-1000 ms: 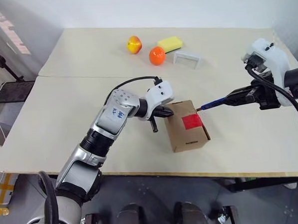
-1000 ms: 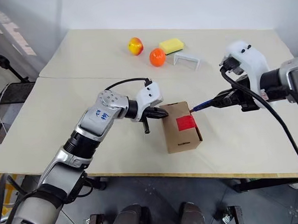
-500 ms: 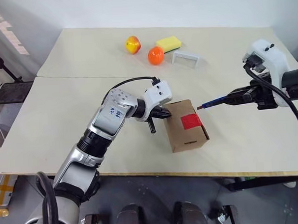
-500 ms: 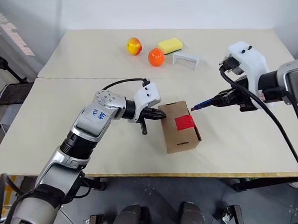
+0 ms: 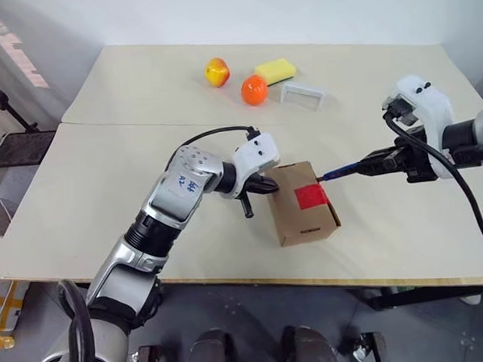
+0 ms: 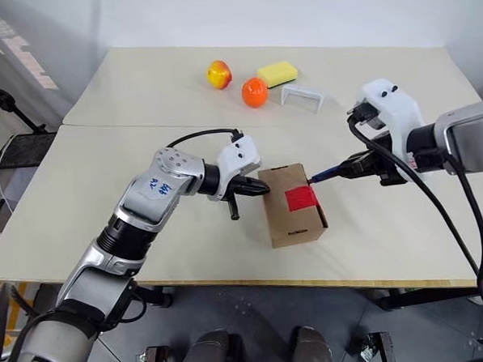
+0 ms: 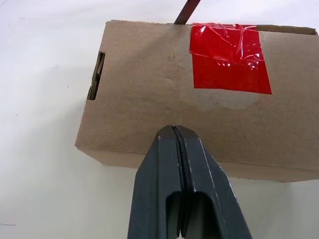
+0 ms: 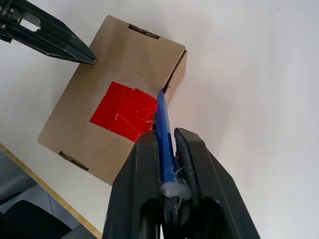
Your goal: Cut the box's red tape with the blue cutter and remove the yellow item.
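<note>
The box (image 5: 302,204) lies on the table's middle, its red tape (image 5: 310,196) facing up. My left gripper (image 5: 268,184) is shut and empty, its tips resting against the box's left edge (image 7: 149,89). My right gripper (image 5: 384,162) is shut on the blue cutter (image 5: 339,173), which points left at the box. The cutter's dark tip (image 7: 187,10) sits at the box's right top edge, right beside the tape (image 8: 122,109); I cannot tell whether it touches. The yellow item is in view.
At the table's back stand a yellow-red fruit (image 5: 216,72), an orange fruit (image 5: 254,89), a yellow sponge block (image 5: 275,70) and a small clear frame (image 5: 303,94). The table's front edge (image 5: 255,279) runs close below the box.
The right forearm has swung slightly, while the cutter's tip stays at the box's edge. The left gripper and the box have not moved.
</note>
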You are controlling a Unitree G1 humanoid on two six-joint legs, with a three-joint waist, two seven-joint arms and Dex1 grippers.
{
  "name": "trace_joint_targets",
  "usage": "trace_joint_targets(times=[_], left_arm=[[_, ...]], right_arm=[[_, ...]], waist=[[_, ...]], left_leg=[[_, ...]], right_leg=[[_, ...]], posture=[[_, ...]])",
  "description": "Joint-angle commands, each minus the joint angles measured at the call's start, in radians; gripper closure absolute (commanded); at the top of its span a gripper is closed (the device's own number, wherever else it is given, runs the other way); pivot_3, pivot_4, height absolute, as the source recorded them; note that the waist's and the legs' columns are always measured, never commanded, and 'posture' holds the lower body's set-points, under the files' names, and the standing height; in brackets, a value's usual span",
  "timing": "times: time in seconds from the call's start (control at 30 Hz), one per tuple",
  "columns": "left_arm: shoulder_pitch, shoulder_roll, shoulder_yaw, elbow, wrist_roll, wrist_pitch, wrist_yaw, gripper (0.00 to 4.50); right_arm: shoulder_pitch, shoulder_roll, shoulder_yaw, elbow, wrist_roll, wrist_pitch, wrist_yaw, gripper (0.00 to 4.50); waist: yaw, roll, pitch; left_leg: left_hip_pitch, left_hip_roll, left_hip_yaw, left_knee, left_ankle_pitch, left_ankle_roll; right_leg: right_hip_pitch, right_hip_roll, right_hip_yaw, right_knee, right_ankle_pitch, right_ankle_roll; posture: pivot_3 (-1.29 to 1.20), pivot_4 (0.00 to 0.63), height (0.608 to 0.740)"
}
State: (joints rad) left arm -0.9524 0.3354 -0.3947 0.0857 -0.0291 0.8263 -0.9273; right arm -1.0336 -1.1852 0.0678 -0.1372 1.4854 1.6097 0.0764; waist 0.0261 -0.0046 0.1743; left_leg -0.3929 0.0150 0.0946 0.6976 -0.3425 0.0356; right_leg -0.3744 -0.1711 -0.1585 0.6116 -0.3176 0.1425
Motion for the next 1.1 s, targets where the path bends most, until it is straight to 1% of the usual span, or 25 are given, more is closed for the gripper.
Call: trace_joint_targets(times=[0.03,0.13,0.23,0.47,0.57,0.77,1.1], left_arm=[[0.023,0.005,-0.054,0.036,0.013,0.024,-0.004,4.5],[0.02,-0.005,-0.056,0.046,0.015,0.021,0.002,4.5],[0.022,-0.024,-0.066,0.052,0.021,0.02,0.018,4.5],[0.015,-0.067,-0.086,0.063,0.03,0.031,0.052,4.5],[0.013,-0.077,-0.088,0.068,0.033,0.034,0.063,4.5],[0.014,-0.089,-0.096,0.079,0.046,0.031,0.083,4.5],[0.003,-0.109,-0.102,0.126,0.066,0.002,0.11,4.5]], right_arm=[[-0.002,-0.019,-0.025,-0.011,0.035,0.005,-0.016,4.33],[-0.019,-0.003,-0.014,-0.006,0.091,0.005,-0.052,4.33],[-0.018,0.004,0.015,-0.001,0.18,-0.007,-0.11,4.33],[0.011,-0.077,0.13,-0.015,0.418,-0.114,-0.252,4.33],[0.015,-0.115,0.179,-0.029,0.481,-0.157,-0.294,4.33],[0.003,-0.165,0.239,-0.071,0.487,-0.172,-0.25,4.33],[-0.018,-0.262,0.304,-0.111,0.487,-0.133,-0.144,4.33]], waist=[[0.0,0.0,0.0],[0.0,0.0,0.0],[0.001,0.0,0.0],[0.003,0.0,0.0],[0.003,0.0,0.0],[0.006,0.0,0.0],[0.029,0.0,0.0]], left_leg=[[0.0,0.0,0.0,0.0,0.0,0.0],[0.0,0.0,0.0,0.0,0.0,0.0],[0.0,0.0,0.0,0.0,0.0,0.0],[0.0,0.0,-0.001,0.0,0.0,0.0],[0.0,0.0,0.0,0.0,0.0,0.0],[0.0,0.0,-0.001,0.001,0.0,0.0],[0.0,0.0,-0.001,0.001,-0.001,0.001]], right_leg=[[0.0,0.0,0.0,0.0,0.0,0.0],[0.0,0.0,0.0,0.0,0.0,0.0],[0.0,0.0,0.0,0.0,0.0,0.0],[0.001,0.0,0.0,0.0,0.0,0.0],[0.001,0.0,0.0,0.0,0.0,0.0],[0.001,0.0,0.0,-0.001,0.0,0.0],[0.001,0.0,0.0,-0.002,0.0,0.0]], posture=[[0.0,0.15,0.74],[0.0,0.15,0.74],[0.0,0.15,0.74],[0.0,0.15,0.74],[0.0,0.15,0.74],[0.0,0.15,0.74],[0.0,0.15,0.74]])
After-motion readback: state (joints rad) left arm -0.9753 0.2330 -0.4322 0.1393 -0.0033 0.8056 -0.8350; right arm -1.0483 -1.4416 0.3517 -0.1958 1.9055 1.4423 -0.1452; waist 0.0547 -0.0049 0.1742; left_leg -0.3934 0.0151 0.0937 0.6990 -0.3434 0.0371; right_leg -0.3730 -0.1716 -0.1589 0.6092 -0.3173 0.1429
